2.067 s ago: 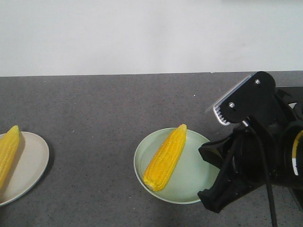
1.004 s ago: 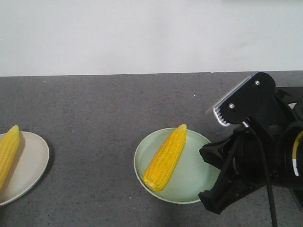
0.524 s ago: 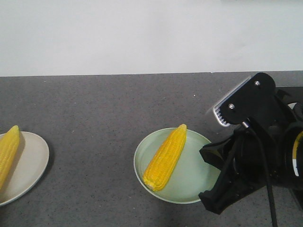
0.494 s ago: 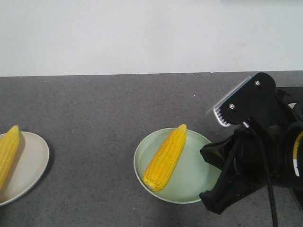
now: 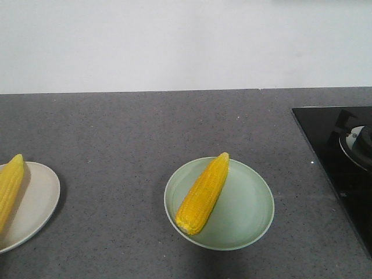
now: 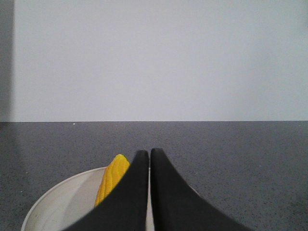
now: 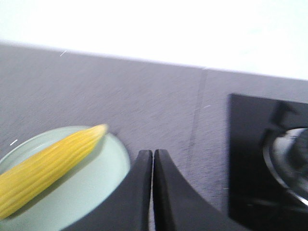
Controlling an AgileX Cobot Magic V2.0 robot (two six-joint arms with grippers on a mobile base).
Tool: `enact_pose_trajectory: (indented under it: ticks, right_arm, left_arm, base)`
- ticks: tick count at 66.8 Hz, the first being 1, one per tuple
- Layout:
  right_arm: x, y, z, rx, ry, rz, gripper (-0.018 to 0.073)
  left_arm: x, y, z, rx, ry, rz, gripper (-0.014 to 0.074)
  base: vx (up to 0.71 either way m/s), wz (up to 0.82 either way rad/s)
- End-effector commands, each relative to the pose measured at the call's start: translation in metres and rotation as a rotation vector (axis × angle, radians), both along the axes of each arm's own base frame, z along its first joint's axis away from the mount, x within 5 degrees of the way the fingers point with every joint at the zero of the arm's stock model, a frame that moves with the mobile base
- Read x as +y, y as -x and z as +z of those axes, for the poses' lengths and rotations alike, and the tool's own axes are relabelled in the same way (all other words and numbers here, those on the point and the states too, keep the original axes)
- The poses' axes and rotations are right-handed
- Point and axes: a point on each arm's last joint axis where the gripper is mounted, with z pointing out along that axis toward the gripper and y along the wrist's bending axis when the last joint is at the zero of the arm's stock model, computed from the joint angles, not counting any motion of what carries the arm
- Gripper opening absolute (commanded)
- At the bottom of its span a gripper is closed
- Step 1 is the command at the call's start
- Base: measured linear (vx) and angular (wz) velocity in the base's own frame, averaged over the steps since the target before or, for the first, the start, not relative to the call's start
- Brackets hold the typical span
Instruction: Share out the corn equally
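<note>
Grey speckled countertop (image 5: 128, 133): runs the full width of the front view, meeting a plain white wall (image 5: 174, 40) at the back.
Green plate (image 5: 250, 203): pale green, round, near the middle of the counter; also seen at lower left of the right wrist view.
Corn on green plate (image 5: 203, 193): one yellow cob lying diagonally on the left half of the plate, tapered tip resting at the far rim, blunt end at the near-left rim.
Cream plate (image 5: 40, 197): off-white, at the left edge of the front view, partly cut off by the frame, well apart from the green plate.
Corn on cream plate (image 5: 10, 187): one yellow cob, tip pointing toward the wall, its lower part out of frame.
Cooktop (image 5: 331, 151): black glass panel set into the counter at the right, with a burner ring (image 5: 357, 142) at the edge of view; near the green plate but not touching it.
Left gripper (image 6: 145, 154): black fingers pressed together at the tips, nothing between them; poised above the cream plate, covering part of that cob.
Right gripper (image 7: 153, 154): black fingers pressed together, nothing held; drawn back out of the front view, away from the green plate; view slightly blurred.
Obstructions: in the front view neither arm appears, and both plates are unobscured.
</note>
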Motion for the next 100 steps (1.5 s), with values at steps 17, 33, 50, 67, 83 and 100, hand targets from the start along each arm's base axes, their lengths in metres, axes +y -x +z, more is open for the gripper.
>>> enact_pose_trajectory:
  ticks: [17, 33, 50, 67, 83, 100]
  right_arm:
    - [-0.02, 0.041, -0.079, -0.384, -0.061, -0.153, -0.0006]
    - [-0.021, 0.046, -0.114, -0.419, -0.068, -0.166, -0.0006]
    - [-0.025, 0.05, -0.116, -0.432, -0.041, -0.218, -0.0006]
    - [-0.025, 0.05, -0.116, -0.43, -0.044, -0.219, -0.0006]
    - [-0.025, 0.05, -0.116, -0.425, -0.065, -0.222, -0.0006]
    - [-0.025, 0.05, -0.116, -0.424, -0.078, -0.224, -0.0006]
  left_arm:
    - [0.0, 0.001, 0.003, -0.084, 0.011, -0.004, -0.0006]
    - [0.0, 0.001, 0.003, -0.084, 0.011, -0.004, -0.0006]
    - [0.0, 0.001, 0.003, -0.084, 0.011, -0.004, -0.0006]
    - [0.0, 0.001, 0.003, -0.083, 0.011, -0.004, -0.0006]
    - [0.0, 0.001, 0.003, -0.083, 0.011, -0.004, -0.0006]
    - [0.0, 0.001, 0.003, -0.083, 0.011, -0.004, -0.0006]
  base:
    - [0.0, 0.0]
    - [0.0, 0.0]
    - [0.0, 0.0]
    - [0.0, 0.0]
    - [0.0, 0.0]
    - [0.0, 0.0]
